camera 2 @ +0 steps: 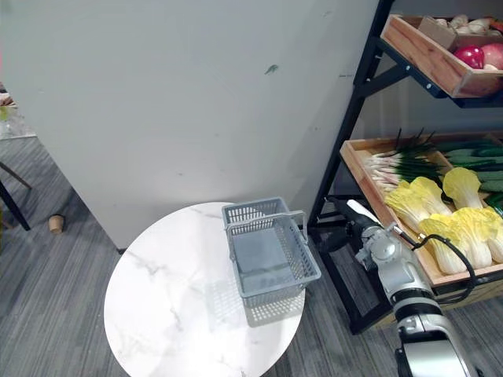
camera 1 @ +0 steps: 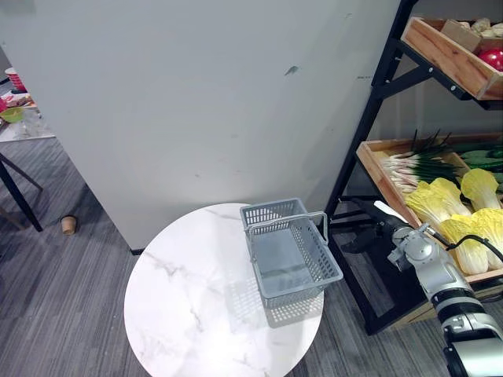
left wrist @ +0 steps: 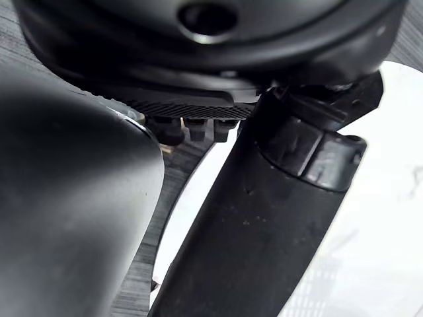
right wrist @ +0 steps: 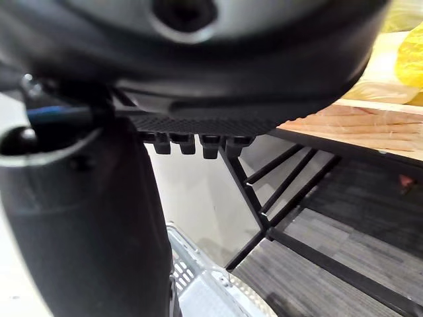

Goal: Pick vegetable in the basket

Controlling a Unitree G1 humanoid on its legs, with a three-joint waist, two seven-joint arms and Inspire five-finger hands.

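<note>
An empty grey plastic basket [camera 1: 291,251] stands on the right part of a round white marble table [camera 1: 196,306], its handles up. Pale yellow-green cabbages [camera 1: 464,212] lie in a wooden crate [camera 1: 376,169] on the lower shelf at the right, with green onions [camera 1: 416,161] behind them. My right hand [camera 1: 376,224] hangs between the basket and that crate, just left of the cabbages, holding nothing, its white-covered thumb raised. In the right wrist view its fingers [right wrist: 198,142] are relaxed, with the basket's rim [right wrist: 198,277] below. My left hand [left wrist: 192,129] is idle beside the table's edge.
A black metal shelf frame [camera 1: 369,118] stands right of the table. An upper crate [camera 1: 448,55] holds red and pale produce. A grey wall panel [camera 1: 204,102] rises behind the table. A paper cup [camera 1: 68,225] sits on the floor at the left, near another table [camera 1: 20,126].
</note>
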